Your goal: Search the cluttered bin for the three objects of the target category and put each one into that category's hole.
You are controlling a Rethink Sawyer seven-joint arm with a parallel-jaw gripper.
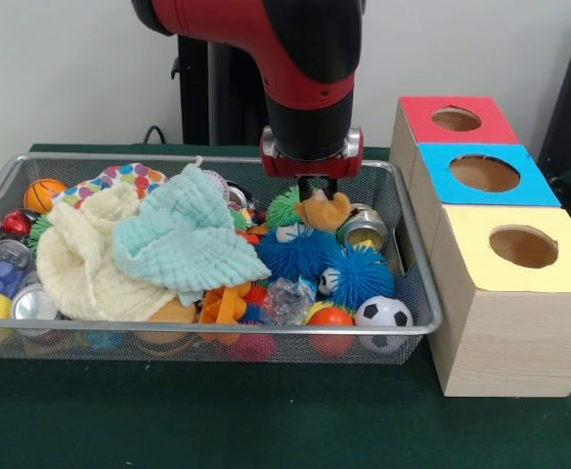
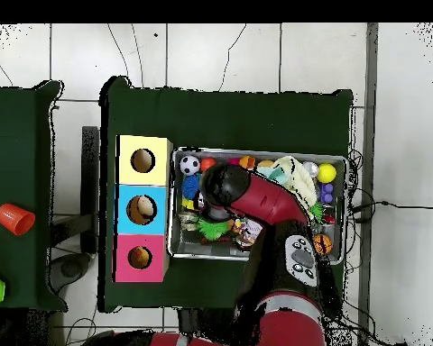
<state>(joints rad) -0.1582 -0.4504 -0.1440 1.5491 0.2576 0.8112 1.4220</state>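
A worktop covered in dark green cloth stands on a floor of pale tiles with dark joints. A second green-covered table lies beside it, near the left edge of the overhead view. The front view shows a plain white wall behind.

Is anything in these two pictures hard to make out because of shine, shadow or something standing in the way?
Front view: even light; the metal tin beside the gripper glints, and the gripper's plush toy is clearly seen. Under the cloths things are hidden. Overhead view: the arm covers the middle of the bin, so the gripper cannot be seen there.
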